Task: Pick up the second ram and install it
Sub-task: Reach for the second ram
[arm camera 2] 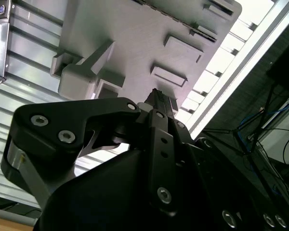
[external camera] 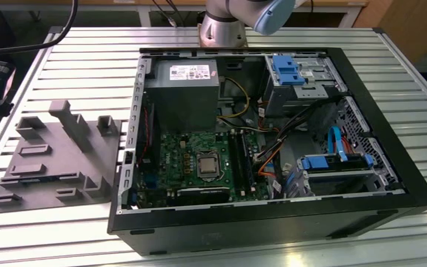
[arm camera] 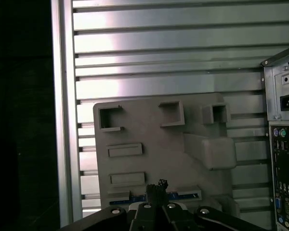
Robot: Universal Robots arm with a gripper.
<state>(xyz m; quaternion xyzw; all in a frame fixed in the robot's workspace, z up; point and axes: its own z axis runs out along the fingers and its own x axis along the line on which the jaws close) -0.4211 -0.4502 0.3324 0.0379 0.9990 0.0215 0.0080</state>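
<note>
The second ram (arm camera: 185,196) appears as a thin dark strip with bluish edges, lying in a slot at the near edge of the grey fixture plate (arm camera: 149,130). My gripper (arm camera: 156,186) hangs well above the plate, directly over the middle of that strip, and its fingertips (arm camera 2: 157,99) are pressed together with nothing between them. The plate (external camera: 54,161) rests on the slatted table at the exterior view's left, beside the open computer case (external camera: 273,222). Long black memory slots (external camera: 240,158) run next to the processor on the green motherboard (external camera: 180,161).
The power supply (external camera: 182,92), blue drive brackets (external camera: 288,69) and loose orange and blue cables (external camera: 273,158) crowd the inside of the case. The case's rear panel with ports (arm camera: 283,144) stands close beside the plate. The arm's base (external camera: 224,25) stands behind the case.
</note>
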